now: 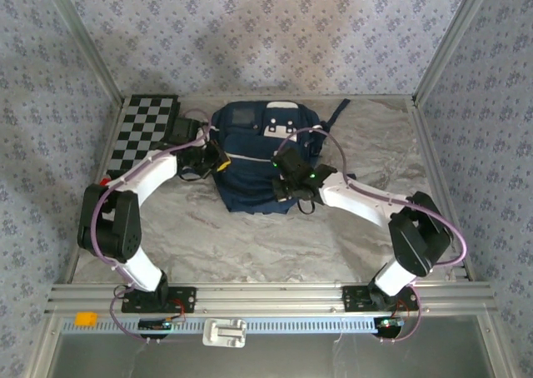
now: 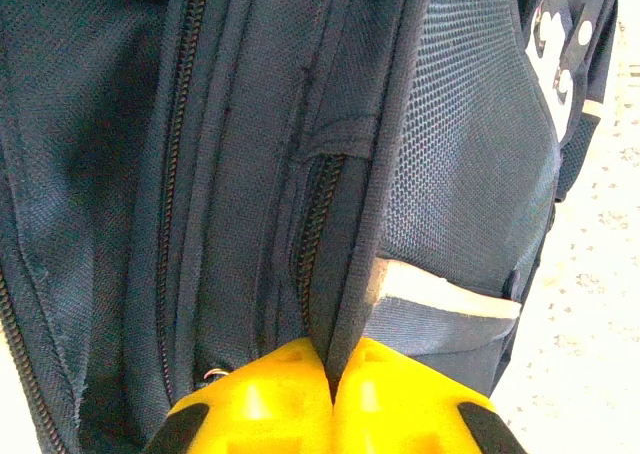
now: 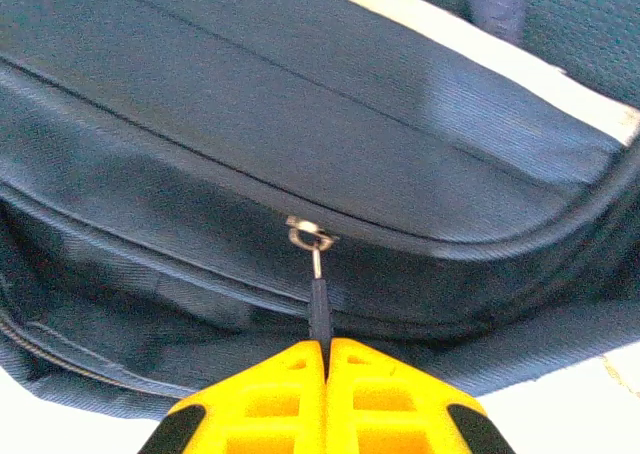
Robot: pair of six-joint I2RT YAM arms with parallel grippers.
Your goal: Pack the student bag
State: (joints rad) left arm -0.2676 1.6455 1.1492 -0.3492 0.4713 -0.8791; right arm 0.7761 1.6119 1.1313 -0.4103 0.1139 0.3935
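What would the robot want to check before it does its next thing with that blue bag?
1. Right gripper shut on the zipper pull: ok.
2. Left gripper pinching the seam edge: ok.
3. Student bag resting on the table: ok.
4. Zipper opened at the slider: not ok, looks closed.
5. What is to go inside: cannot tell.

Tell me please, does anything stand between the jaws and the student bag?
Nothing visible does. The left jaws are shut on a piped fabric edge of the student bag, and the right jaws are shut on its zipper pull, so both arms touch it directly.
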